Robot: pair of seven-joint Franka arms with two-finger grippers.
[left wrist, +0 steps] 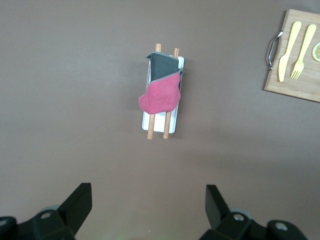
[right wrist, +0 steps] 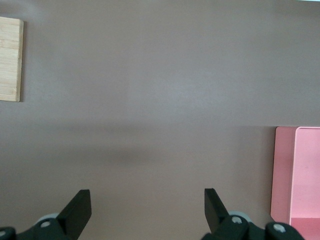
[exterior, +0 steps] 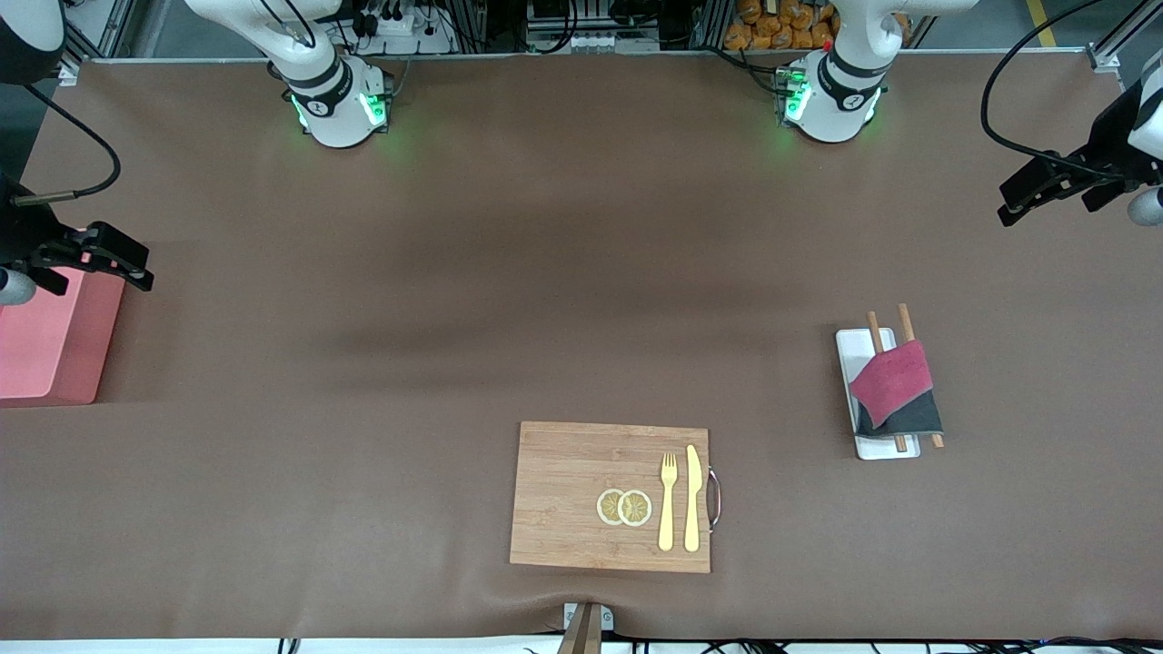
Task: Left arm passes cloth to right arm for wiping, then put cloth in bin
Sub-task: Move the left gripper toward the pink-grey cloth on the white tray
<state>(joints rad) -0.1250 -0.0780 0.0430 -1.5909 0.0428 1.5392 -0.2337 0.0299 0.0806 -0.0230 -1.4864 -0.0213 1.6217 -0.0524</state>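
Brown matte desk [exterior: 545, 272], broad bare stretch across the middle. Cloth [exterior: 895, 389] draped over two wooden sticks [exterior: 873, 329] on a white tray [exterior: 854, 350], toward the left arm's end. Bin [exterior: 50, 341] at the right arm's end, overhanging that desk edge. Bamboo cutting board [exterior: 581, 495] with fork [exterior: 668, 500], knife [exterior: 692, 498] and lemon slices [exterior: 624, 507], close to the front edge. Left tool [exterior: 1045, 193] raised near the desk's end, fingers spread wide, empty. Right tool [exterior: 100, 254] over the bin's edge, spread wide, empty.
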